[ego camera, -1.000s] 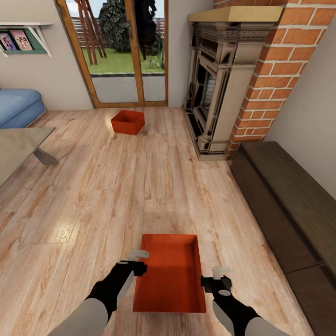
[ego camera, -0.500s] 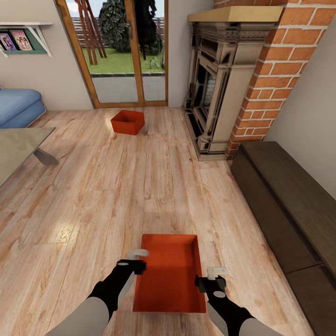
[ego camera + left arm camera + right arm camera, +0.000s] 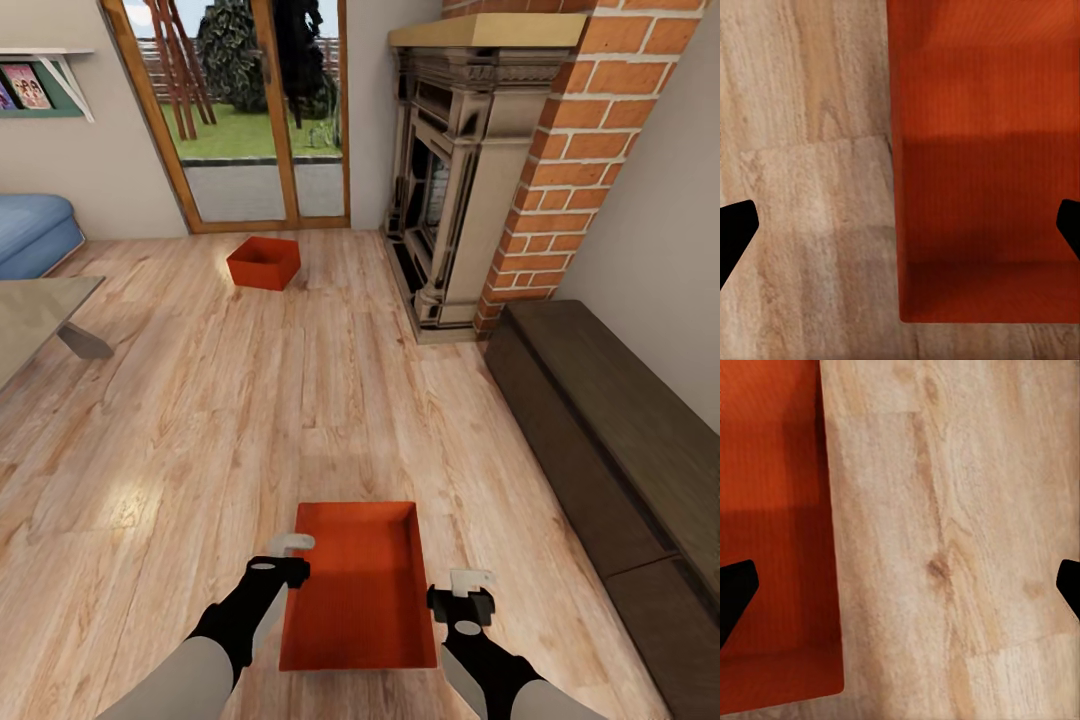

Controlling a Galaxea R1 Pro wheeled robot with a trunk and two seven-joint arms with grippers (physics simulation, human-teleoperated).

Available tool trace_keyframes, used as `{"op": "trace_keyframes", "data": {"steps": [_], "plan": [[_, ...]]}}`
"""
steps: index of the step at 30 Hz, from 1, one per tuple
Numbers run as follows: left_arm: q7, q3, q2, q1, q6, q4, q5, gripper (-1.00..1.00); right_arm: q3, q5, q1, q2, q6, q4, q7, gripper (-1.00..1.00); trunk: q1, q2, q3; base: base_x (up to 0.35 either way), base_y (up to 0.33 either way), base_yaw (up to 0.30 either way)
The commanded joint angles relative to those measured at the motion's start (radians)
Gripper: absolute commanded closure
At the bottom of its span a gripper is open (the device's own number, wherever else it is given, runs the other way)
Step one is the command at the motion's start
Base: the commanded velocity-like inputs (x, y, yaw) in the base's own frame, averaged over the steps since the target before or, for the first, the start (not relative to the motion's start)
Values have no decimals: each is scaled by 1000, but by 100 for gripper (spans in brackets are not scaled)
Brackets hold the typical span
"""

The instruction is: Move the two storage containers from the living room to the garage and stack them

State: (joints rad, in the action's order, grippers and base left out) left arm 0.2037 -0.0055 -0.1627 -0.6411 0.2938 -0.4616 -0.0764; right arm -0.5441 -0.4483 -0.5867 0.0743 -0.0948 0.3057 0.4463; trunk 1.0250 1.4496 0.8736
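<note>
Hovering over the near bin (image 3: 360, 590), both arms low at the front of the head view: left gripper (image 3: 285, 556) at the bin's left wall, right gripper (image 3: 466, 592) just beside its right wall. Bin sits flat on the wood-plank floor (image 3: 200, 420), open side up, long axis pointing away from the robot. Left wrist view: jaws wide apart, dark fingertips (image 3: 735, 232) at both frame edges straddling the bin's (image 3: 982, 172) wall, one side over floor (image 3: 810, 150), the other over the bin interior; nothing clamped. Right wrist view: jaws also wide apart, one fingertip (image 3: 735, 589) over the bin (image 3: 772, 510), the other over bare planks (image 3: 945, 547); contact with the wall can't be told. Second bin (image 3: 263, 262) well apart, on the floor near the glass doors (image 3: 250, 110). Fireplace (image 3: 450, 190) and brick chimney (image 3: 590, 140) to the right, dark bench (image 3: 610, 430) along the right wall, blue sofa (image 3: 30, 230) at far left.
</note>
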Motion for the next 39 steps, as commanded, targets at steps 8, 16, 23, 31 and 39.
{"op": "trace_keyframes", "data": {"steps": [8, 16, 23, 31, 39], "plan": [[-4, 1, 1, 0, 7, 3, -5, -100, -11, -2, -1, 1, -2, -1, -1, -100, 0, 0, 1, 0, 0, -4], [-4, 4, 5, 0, 2, 79, -2, -100, -11, 77, -1, 5, 4, -18, -77, -100, 0, 0, 1, 0, 0, 0], [3, 4, 6, 0, -13, 90, -5, -100, -11, 81, -1, 32, 3, -20, -81, -100, 0, 0, 1, 0, 0, 0], [5, 3, 6, 0, -74, 82, -16, -100, -11, 80, -1, 33, -3, -20, -81, -100, 0, 0, 1, 0, 0, 0], [53, 1, 4, 0, -89, 68, -13, -100, -10, 79, -1, 32, -6, -20, -81, -100, 0, 0, 1, 0, 0, 0]]}}
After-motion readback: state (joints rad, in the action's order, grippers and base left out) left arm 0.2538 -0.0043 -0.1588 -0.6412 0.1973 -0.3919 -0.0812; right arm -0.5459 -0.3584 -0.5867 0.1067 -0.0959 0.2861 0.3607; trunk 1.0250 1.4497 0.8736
